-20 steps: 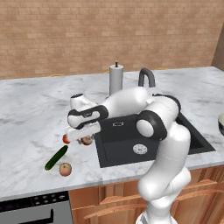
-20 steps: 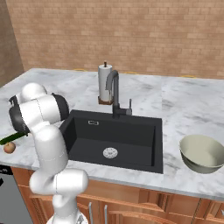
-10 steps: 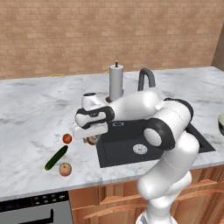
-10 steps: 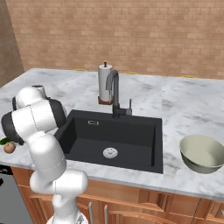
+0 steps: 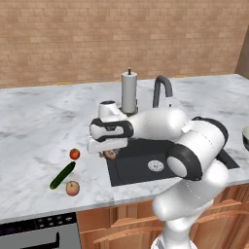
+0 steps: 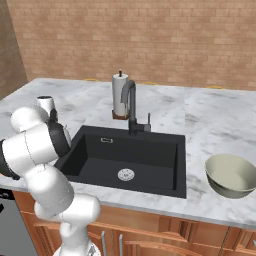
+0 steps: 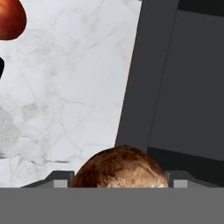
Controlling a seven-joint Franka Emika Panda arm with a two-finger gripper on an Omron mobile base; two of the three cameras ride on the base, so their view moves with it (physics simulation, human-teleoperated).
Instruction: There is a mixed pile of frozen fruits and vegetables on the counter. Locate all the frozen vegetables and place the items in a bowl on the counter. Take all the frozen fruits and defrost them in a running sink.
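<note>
Mushroom-like brown lump (image 7: 119, 167) sits right at the bottom of my hand view, between the two grey finger tips (image 7: 59, 179) flanking it, so I read the gripper (image 5: 110, 154) as partly open and closed around that lump, which looks lifted off the counter (image 7: 65, 87). In the left base view the lump (image 5: 111, 154) hangs under the hand at the sink's left rim, above the line where marble meets black basin.

Near me on the counter (image 5: 39, 126), left of the hand, lie the other three foods: the orange-tan ball (image 5: 72, 188) closest to the front edge, the cucumber (image 5: 62, 175) just beside it and angled away, and the red ball (image 5: 74, 154) a little past the cucumber's far tip. I see that red ball (image 7: 9, 18) also in the top left corner of my hand view.

Further out, the sink (image 6: 127, 160) is dark with its silver drain (image 6: 125, 174) showing, and the bowl (image 6: 231, 175) stands on the counter to the sink's right. Behind the sink rise the faucet (image 6: 131, 107) and a paper towel roll (image 6: 119, 95).
</note>
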